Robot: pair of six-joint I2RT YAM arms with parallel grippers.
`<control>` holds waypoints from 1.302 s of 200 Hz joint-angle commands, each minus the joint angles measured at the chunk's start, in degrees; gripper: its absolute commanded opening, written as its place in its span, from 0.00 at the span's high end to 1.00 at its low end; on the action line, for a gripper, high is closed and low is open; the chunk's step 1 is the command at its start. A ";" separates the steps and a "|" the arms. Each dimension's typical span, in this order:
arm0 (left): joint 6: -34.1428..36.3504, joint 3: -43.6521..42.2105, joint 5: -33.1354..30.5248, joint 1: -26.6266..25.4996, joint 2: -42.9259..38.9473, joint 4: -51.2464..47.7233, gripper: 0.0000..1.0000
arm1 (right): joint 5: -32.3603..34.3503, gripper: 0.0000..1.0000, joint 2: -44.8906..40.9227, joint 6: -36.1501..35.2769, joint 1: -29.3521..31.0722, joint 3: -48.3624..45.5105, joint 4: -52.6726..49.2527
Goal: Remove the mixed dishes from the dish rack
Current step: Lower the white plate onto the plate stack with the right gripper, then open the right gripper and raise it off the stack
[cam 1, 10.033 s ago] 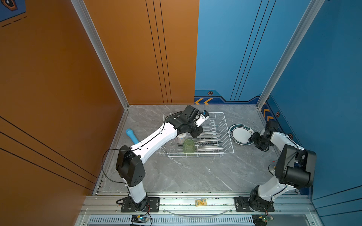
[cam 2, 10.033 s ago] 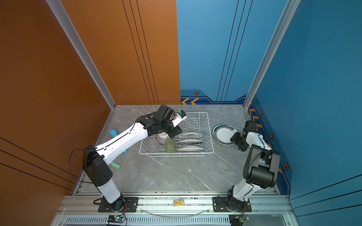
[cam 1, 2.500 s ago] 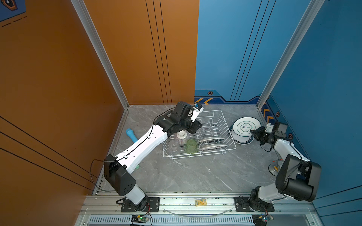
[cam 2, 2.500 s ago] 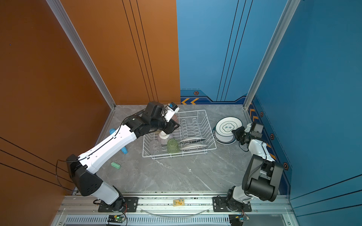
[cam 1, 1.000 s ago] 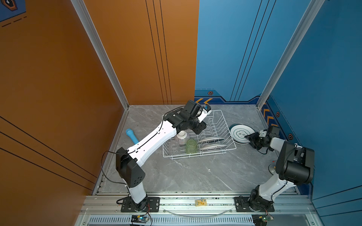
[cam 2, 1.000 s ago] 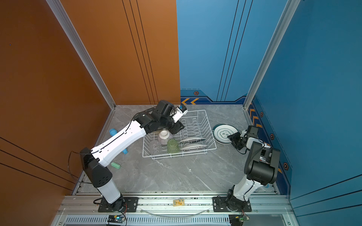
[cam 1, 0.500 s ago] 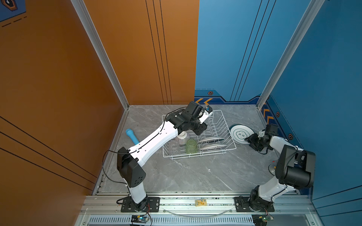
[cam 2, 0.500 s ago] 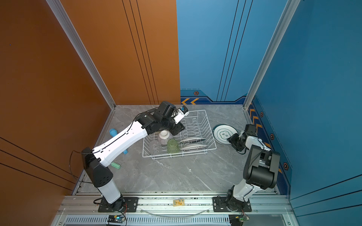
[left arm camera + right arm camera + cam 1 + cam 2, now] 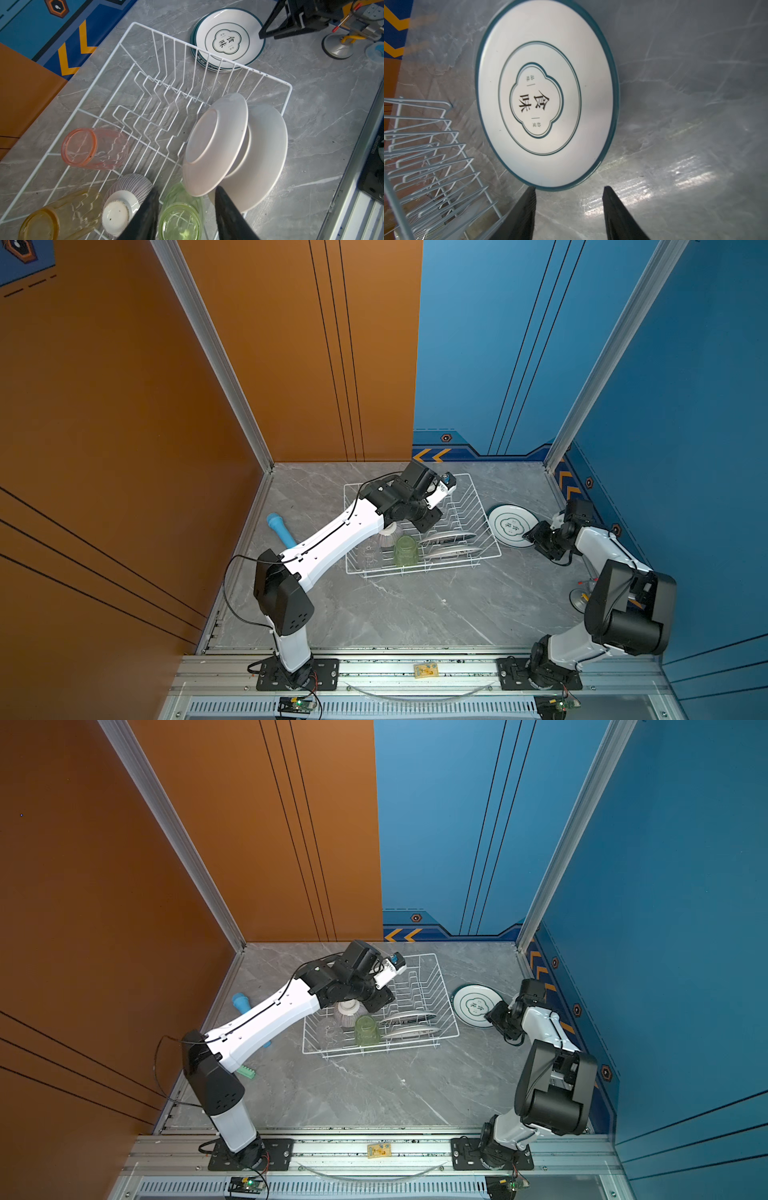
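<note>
the left gripper (image 9: 186,188) hangs over the rack (image 9: 149,116), jaws apart, holding nothing. off one finger, in the rack, sit the yellow glass (image 9: 60,216), the pink glass (image 9: 93,147) and the upturned bowl (image 9: 124,199); the green glass (image 9: 180,218) is right below the gap, and two plates (image 9: 214,145) stand on edge by the other finger. over at the right gripper (image 9: 569,188), jaws spread and empty, low to the table (image 9: 675,124), the stack (image 9: 550,99) lies flat just past its fingertips, outside the rack.

both top views look steeply down on everything; close wrist views share the dish rack (image 9: 149,116).
</note>
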 commanded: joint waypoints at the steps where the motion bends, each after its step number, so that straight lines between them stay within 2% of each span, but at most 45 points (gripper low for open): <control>1: 3.52 1.85 -1.52 -2.32 2.06 -1.94 0.55 | 2.52 0.49 -5.30 -2.79 0.22 3.40 -5.08; 30: 4.65 4.92 -2.56 -3.62 5.40 -3.50 0.55 | 4.60 0.45 -9.32 -2.86 0.13 4.23 -5.99; 91: 7.29 7.74 -5.88 -5.31 8.55 -5.76 0.55 | 13.23 0.29 -4.97 -4.03 0.01 5.79 -8.49; 260: 6.72 3.94 -5.65 -3.11 3.40 -5.78 0.55 | 17.57 0.24 18.94 -6.00 3.43 18.81 -8.98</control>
